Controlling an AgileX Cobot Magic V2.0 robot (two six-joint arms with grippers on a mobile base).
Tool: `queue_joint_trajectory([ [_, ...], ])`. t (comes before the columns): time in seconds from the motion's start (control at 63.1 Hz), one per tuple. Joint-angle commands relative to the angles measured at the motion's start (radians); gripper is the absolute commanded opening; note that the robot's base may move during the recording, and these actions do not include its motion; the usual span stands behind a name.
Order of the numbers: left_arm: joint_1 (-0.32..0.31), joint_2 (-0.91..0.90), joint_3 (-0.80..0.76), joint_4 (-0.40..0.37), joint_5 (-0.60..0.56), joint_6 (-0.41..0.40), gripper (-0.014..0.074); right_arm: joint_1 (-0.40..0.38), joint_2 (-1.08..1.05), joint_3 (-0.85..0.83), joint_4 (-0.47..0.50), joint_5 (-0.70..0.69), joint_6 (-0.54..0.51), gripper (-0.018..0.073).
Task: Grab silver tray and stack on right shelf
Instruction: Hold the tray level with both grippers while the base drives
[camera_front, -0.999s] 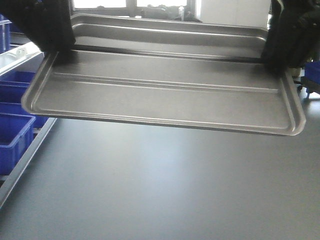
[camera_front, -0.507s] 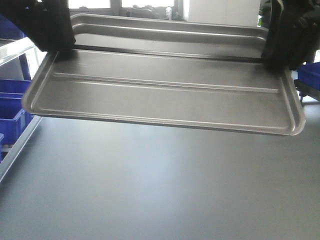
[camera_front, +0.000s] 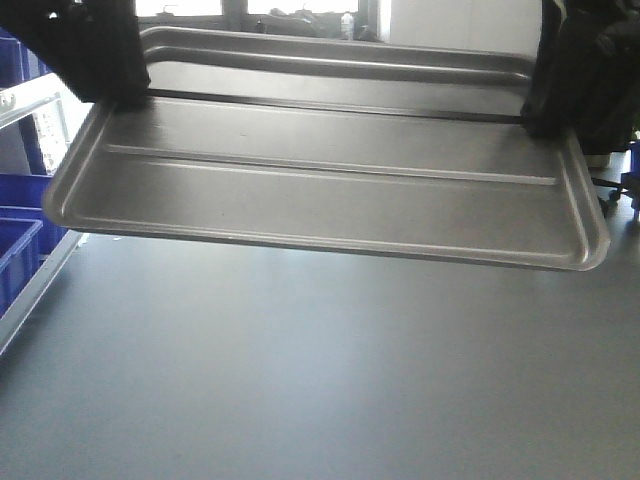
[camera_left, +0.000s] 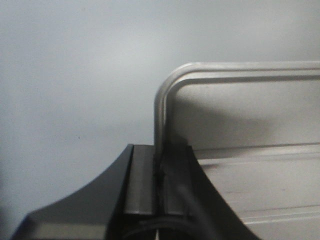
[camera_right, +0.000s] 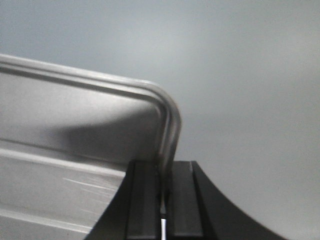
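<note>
Two short ends of the silver tray (camera_front: 330, 190) were clamped by the left gripper (camera_left: 159, 152) and right gripper (camera_right: 164, 169), long axis crosswise between them.

Front view: close behind silver tray (camera_front: 320, 190), facing forward and slightly down; left wrist view: tight over left gripper (camera_left: 159, 152), on the tray's left rim; right wrist view: likewise over right gripper (camera_right: 164, 167); all share the tray.

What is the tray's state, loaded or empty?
Empty. The silver tray shows only bare metal and two ridges across its visible bottom.
</note>
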Motion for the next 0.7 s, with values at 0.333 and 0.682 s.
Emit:
queue_joint_trajectory([
  [0.333,-0.006,-0.036,-0.038,0.033,-0.05,0.002,-0.0093,0.0,-0.029,-0.032,-0.021,-0.03,-0.028,0.0057],
  [0.682,-0.006,-0.032,-0.038,0.033,-0.05,0.002,-0.0093,0.0,-0.029,-0.032,-0.021,-0.031,-0.028,0.0057],
])
